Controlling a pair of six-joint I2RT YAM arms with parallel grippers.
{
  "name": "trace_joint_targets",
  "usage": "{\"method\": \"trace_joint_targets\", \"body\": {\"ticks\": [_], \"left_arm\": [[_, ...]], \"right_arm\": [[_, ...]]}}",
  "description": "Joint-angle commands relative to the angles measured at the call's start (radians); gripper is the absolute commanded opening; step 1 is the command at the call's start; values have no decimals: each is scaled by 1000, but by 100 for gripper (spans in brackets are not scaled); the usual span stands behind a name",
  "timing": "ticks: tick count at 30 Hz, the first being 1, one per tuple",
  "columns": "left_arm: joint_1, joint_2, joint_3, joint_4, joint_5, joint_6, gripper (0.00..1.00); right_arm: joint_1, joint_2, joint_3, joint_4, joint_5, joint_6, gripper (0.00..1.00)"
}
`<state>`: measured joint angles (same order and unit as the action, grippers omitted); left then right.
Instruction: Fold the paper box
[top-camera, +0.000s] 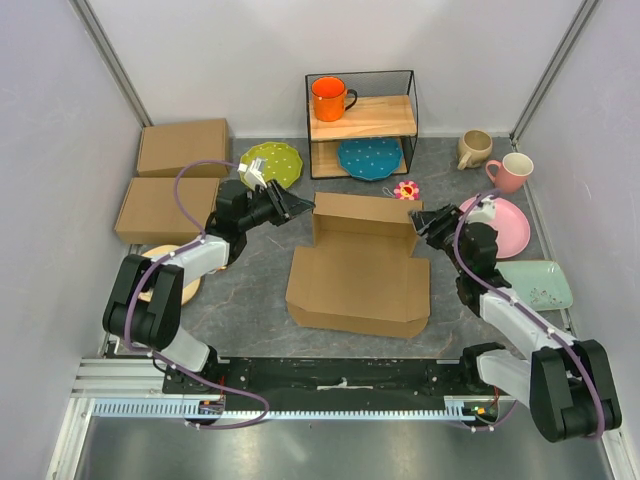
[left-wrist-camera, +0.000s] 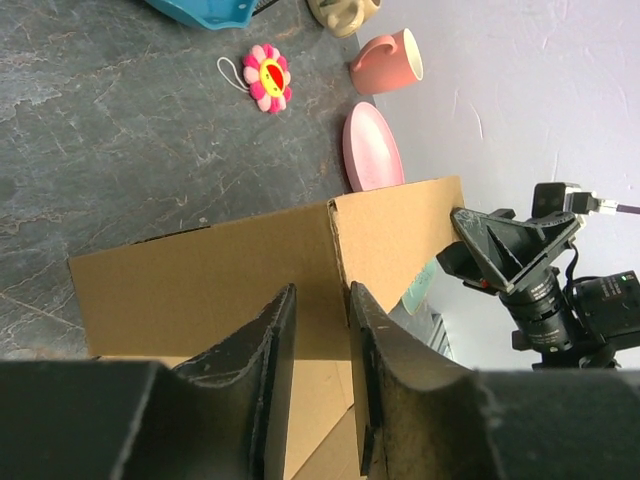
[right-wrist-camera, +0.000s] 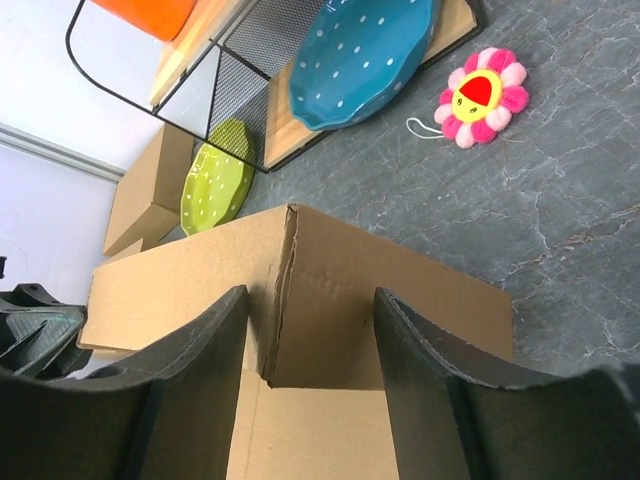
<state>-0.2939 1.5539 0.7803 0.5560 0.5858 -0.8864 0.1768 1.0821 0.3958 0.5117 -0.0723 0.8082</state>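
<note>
**Rear corners of the paper box (top-camera: 355, 285) flanked**

The paper box sat mid-table (top-camera: 250, 300), rear wall upright. The left gripper (left-wrist-camera: 320, 292) straddled the left corner, fingers (left-wrist-camera: 270, 350) narrowly apart, grip unclear. The right gripper (right-wrist-camera: 310, 295) gaped around the right corner, holding nothing.

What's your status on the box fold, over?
Left gripper narrow astride back-left corner of the paper box, grip unclear. Right gripper open astride back-right corner. Back wall upright; flower toy behind it, apart.

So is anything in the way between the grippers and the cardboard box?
Nothing visible. The left gripper and right gripper each sit at a corner of the paper box, at its raised rear wall, with fingers either side. The flower toy lies behind it, apart.
</note>
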Motion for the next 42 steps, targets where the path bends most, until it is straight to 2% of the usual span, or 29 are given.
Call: {"method": "trace_joint_targets", "body": {"ticks": [1, 3, 4, 7, 12, 17, 19, 20, 21, 23, 24, 25, 27, 28, 30, 37, 42], "left_arm": [[6, 11, 9, -189, -55, 52, 35], [12, -18, 40, -247, -63, 58, 44], [13, -29, 71, -263, -63, 64, 46], [21, -72, 138, -324, -70, 75, 49], [36, -135, 232, -395, -81, 86, 55], [44, -236, 286, -476, -130, 125, 57], [44, -284, 254, -492, -162, 145, 57], [42, -342, 229, -508, -212, 145, 57], [44, -380, 200, -511, -240, 141, 57], [44, -452, 85, -515, -309, 124, 57], [42, -532, 45, -518, -329, 115, 57], [41, -561, -29, -521, -346, 103, 57], [42, -656, -87, -550, -385, 104, 57], [42, -687, -128, -550, -397, 116, 57], [41, -735, -160, -602, -425, 130, 58], [41, -945, -254, -717, -507, 158, 58], [42, -976, -279, -751, -527, 158, 58]], "right_arm": [[-16, -34, 3, -246, 89, -73, 64], [-16, -65, 66, -286, 97, -92, 72], [-16, -76, 90, -336, 107, -108, 78], [-16, -100, 187, -427, 138, -118, 85], [-16, -134, 282, -463, 134, -122, 89], [-7, -146, 424, -534, 120, -222, 89], [64, -125, 497, -614, 161, -338, 84], [113, -84, 588, -654, 204, -403, 83], [257, -56, 638, -744, 379, -528, 83], [433, 39, 766, -815, 576, -665, 85], [578, 73, 799, -864, 768, -782, 88], [637, 109, 828, -883, 834, -837, 93], [773, 203, 880, -917, 949, -924, 98], [817, 226, 882, -915, 1032, -1016, 98], [915, 275, 862, -885, 1094, -1105, 98], [998, 355, 787, -782, 1192, -1323, 98], [987, 439, 739, -672, 1220, -1423, 98]]}}
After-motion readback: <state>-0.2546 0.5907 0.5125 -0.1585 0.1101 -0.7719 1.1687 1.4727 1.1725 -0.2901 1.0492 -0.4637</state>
